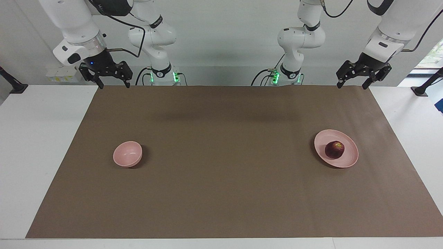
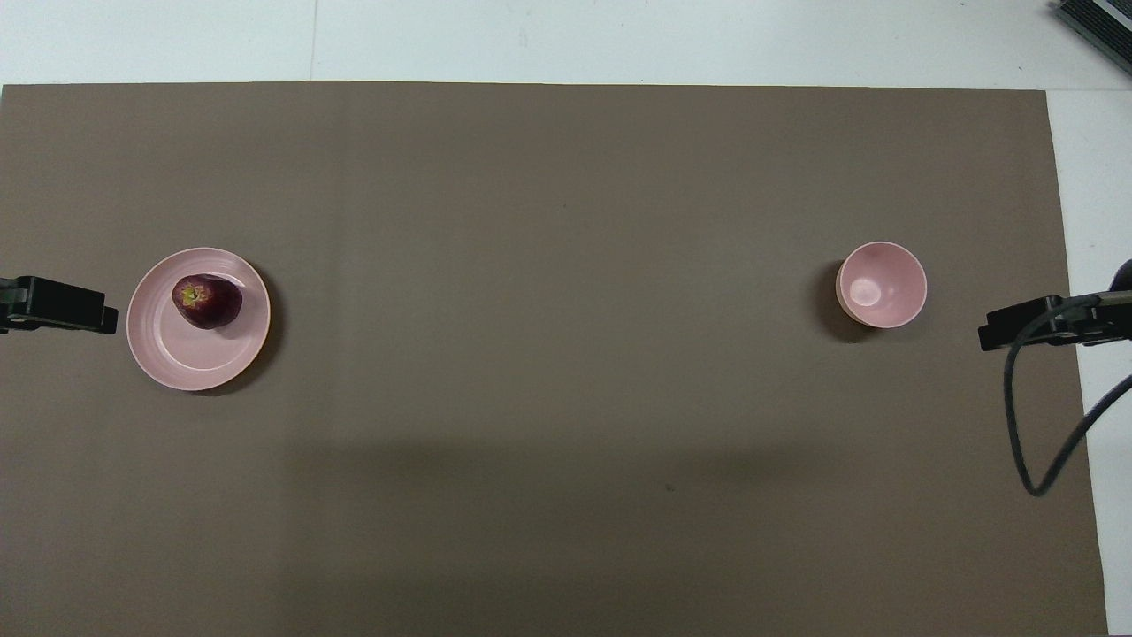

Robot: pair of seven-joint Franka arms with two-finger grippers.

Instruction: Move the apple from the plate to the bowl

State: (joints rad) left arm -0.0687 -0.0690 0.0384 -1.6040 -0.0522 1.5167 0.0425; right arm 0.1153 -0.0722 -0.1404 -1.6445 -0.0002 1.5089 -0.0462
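Note:
The dark red apple [image 1: 334, 149] lies on the wide pink plate [image 1: 350, 161] toward the left arm's end of the table; the overhead view shows the apple [image 2: 206, 301] on the part of the plate [image 2: 190, 364] farther from the robots. The small deep pink bowl [image 1: 127, 154] stands empty toward the right arm's end; it also shows in the overhead view [image 2: 882, 285]. My left gripper [image 1: 352, 84] hangs open and empty, raised over the left arm's end of the mat, well apart from the plate. My right gripper [image 1: 114, 84] hangs open and empty over the mat, at the right arm's end.
A brown mat [image 1: 221, 180] covers most of the white table [image 1: 38, 145]. A black cable [image 2: 1026, 425] loops down from the right arm. The arm bases [image 1: 162, 74] stand at the mat's edge by the robots.

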